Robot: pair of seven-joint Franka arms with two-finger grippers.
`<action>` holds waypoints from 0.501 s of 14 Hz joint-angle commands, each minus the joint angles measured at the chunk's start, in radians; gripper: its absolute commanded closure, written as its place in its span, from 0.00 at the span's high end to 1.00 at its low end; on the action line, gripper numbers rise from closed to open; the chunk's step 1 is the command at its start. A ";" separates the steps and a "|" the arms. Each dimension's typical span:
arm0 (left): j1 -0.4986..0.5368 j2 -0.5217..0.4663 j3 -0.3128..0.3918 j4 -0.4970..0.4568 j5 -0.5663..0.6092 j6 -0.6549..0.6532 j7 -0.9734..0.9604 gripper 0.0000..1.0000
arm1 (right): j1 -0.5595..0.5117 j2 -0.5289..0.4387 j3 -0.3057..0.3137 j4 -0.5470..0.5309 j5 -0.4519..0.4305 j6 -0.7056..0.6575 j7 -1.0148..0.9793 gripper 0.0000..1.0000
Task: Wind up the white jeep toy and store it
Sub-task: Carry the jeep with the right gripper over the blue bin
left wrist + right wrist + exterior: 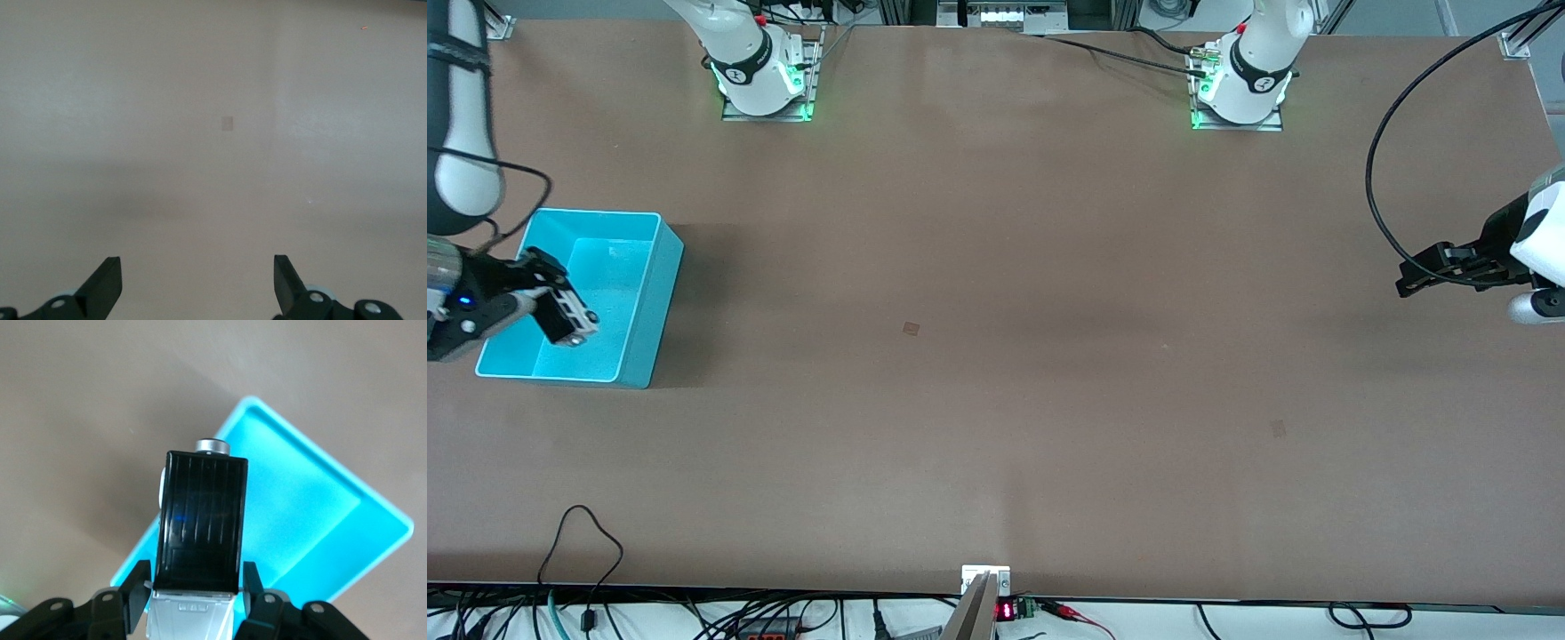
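No readable writing on white jeep toy [200, 540]

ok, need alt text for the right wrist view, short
The right pincer is shut on the white jeep toy, whose black ribbed roof panel fills the middle of the view. Under it sits the open turquoise bin, nothing visible inside, on the brown table.
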State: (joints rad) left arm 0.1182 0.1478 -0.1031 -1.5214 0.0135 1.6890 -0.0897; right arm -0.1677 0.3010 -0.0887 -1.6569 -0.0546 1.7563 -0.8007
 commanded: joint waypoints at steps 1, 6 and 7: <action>0.003 -0.011 0.003 0.006 -0.030 -0.018 0.007 1.00 | -0.070 -0.028 0.007 -0.075 -0.007 0.012 -0.002 0.00; -0.081 -0.014 0.089 0.004 -0.029 -0.018 0.007 1.00 | -0.092 0.024 0.009 -0.076 0.001 0.060 0.031 0.00; -0.083 -0.014 0.092 0.004 -0.030 -0.021 0.008 1.00 | -0.085 0.027 0.009 -0.075 0.004 0.061 0.031 0.00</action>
State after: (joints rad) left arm 0.0687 0.1476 -0.0498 -1.5214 0.0134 1.6885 -0.0897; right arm -0.2551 0.3292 -0.0902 -1.7323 -0.0544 1.8092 -0.7875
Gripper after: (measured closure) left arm 0.000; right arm 0.396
